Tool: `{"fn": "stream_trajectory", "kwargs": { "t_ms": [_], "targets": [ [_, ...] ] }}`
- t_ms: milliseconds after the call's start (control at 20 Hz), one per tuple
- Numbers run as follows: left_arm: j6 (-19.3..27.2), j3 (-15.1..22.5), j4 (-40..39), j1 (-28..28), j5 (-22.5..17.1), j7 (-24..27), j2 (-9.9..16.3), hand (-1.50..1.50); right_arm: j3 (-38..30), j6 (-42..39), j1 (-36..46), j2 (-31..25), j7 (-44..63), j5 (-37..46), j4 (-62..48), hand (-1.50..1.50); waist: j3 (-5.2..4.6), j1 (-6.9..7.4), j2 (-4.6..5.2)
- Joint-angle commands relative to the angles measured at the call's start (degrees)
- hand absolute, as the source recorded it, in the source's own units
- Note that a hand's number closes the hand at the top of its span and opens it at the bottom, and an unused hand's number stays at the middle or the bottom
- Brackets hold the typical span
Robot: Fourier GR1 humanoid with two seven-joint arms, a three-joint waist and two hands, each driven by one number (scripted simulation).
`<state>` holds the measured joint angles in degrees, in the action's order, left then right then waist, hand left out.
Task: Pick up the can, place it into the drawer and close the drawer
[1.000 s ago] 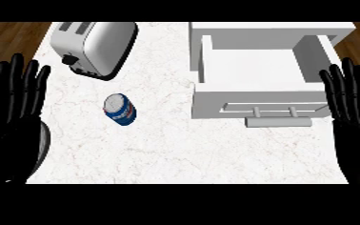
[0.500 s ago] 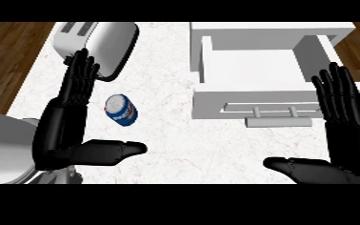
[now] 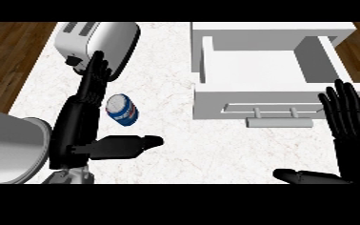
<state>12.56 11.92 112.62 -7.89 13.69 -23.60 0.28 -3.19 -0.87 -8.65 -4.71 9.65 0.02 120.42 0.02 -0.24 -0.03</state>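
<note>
A blue and white can [image 3: 122,109] stands upright on the white marble counter [image 3: 169,76]. My left hand [image 3: 81,124] is open just left of it, fingers stretched toward the toaster, thumb [image 3: 126,146] sticking out below the can; the can sits in the gap, untouched as far as I can see. The white drawer [image 3: 264,66] stands pulled open at the upper right, its inside bare, its handle [image 3: 279,120] on the front. My right hand [image 3: 345,119] is open at the right edge, fingers up, beside the drawer front.
A silver toaster [image 3: 102,43] lies at the upper left, close to my left fingertips. Dark wood floor [image 3: 21,52] shows past the counter's left edge. Bare counter stretches between the can and the drawer front.
My left hand has moved up and right, so the can now lies between its fingers and thumb. The right hand has shifted slightly lower and right. The can has not moved.
</note>
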Motion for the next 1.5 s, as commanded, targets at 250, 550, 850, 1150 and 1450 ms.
{"fn": "stream_trajectory", "kwargs": {
  "t_ms": [250, 550, 850, 1150, 1450],
  "targets": [
    [0.4, -1.6, 6.3, 3.5, -0.8, -5.4, -0.3, -1.50, -5.4, -3.1, -1.6, -0.7, -3.0, -4.1, -2.1, -1.50, -0.01, 0.21, -0.03],
    [4.0, -3.3, -5.6, -4.0, -0.4, -2.2, -0.3, -1.50, -2.3, -3.9, -4.6, 1.3, -4.0, -0.8, -0.8, -1.50, -0.02, -0.06, 0.02],
    [0.8, -7.5, -12.6, -1.0, -5.8, 8.1, 0.4, -1.50, -5.0, -5.8, -5.4, 1.2, -8.5, -1.5, -4.4, -1.50, -0.03, 0.00, 0.07],
    [-0.4, -7.9, -15.8, 1.0, -7.2, 12.6, 1.5, -1.50, -5.6, -7.2, -6.3, 2.3, -12.7, -1.0, -6.3, -1.50, -0.02, 0.11, 0.03],
    [1.4, -10.0, -18.6, -3.6, -7.3, 10.6, 1.1, -1.50, -8.9, -7.8, -2.7, 0.4, -7.6, -3.3, -4.3, -1.50, -0.02, 0.12, 0.02]
  ]
}}
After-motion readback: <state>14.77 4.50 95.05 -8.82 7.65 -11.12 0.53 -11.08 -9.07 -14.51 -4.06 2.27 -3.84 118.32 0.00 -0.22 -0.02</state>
